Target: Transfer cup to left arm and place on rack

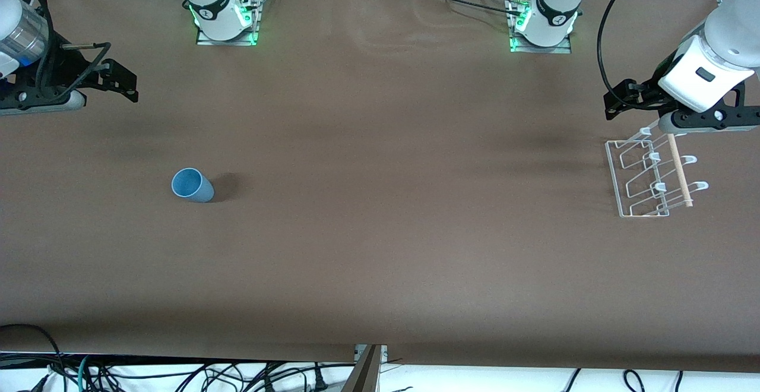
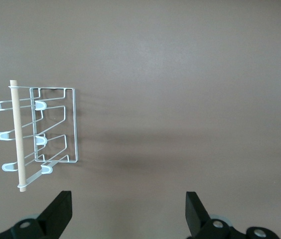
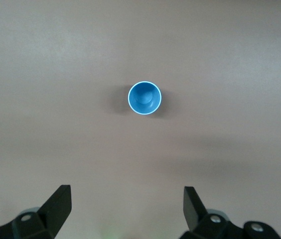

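The light-blue cup (image 1: 192,185) stands upright, mouth up, on the brown table toward the right arm's end; it also shows in the right wrist view (image 3: 144,98). My right gripper (image 1: 127,83) hangs open and empty above the table, well apart from the cup; its view (image 3: 125,206) looks straight down on it. The white wire rack (image 1: 653,181) with its wooden dowel (image 1: 680,169) sits at the left arm's end and shows in the left wrist view (image 2: 46,129). My left gripper (image 1: 617,102) is open and empty in the air beside the rack (image 2: 128,209).
The two arm bases (image 1: 225,15) (image 1: 543,21) with green lights stand along the table's edge by the robots. Loose cables (image 1: 178,374) lie below the table's edge nearest the front camera. A black cable (image 1: 602,53) loops down to the left arm's wrist.
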{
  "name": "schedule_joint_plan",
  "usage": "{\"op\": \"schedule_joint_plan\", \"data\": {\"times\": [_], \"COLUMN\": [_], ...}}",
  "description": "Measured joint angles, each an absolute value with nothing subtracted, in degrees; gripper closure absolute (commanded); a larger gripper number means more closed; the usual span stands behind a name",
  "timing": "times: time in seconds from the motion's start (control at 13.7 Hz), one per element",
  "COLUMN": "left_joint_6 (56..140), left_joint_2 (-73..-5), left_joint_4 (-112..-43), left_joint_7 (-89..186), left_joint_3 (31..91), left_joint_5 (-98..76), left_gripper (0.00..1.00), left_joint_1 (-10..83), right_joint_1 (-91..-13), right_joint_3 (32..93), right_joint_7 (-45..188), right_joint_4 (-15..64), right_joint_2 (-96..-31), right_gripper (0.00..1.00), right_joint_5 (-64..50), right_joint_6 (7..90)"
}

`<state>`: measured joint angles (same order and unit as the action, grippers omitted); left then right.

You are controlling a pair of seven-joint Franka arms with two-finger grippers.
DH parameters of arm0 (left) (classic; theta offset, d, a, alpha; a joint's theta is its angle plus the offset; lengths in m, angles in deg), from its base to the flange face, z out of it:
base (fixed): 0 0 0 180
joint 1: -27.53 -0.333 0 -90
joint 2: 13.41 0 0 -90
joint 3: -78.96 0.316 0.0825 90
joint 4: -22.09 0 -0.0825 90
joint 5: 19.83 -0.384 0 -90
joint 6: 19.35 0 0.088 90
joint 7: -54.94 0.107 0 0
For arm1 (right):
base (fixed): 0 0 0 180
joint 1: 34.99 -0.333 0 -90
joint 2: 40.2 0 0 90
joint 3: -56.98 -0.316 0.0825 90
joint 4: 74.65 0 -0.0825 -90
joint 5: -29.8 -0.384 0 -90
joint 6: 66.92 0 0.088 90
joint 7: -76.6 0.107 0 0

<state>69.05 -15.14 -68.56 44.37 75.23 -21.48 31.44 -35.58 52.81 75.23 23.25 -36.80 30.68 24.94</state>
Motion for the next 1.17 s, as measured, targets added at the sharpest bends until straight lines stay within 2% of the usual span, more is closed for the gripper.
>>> {"op": "schedule_joint_plan", "data": {"times": [1.17], "left_joint_6": [68.2], "left_joint_2": [-15.1], "left_joint_4": [-68.6], "left_joint_7": [44.4], "left_joint_3": [75.0], "left_joint_5": [-21.5], "left_gripper": [0.00], "left_joint_1": [31.6], "right_joint_1": [-35.1], "right_joint_3": [53.3], "right_joint_7": [75.4], "right_joint_4": [23.3], "right_joint_2": [-37.6], "right_gripper": [0.01], "right_joint_5": [30.7], "right_joint_6": [24.9]}}
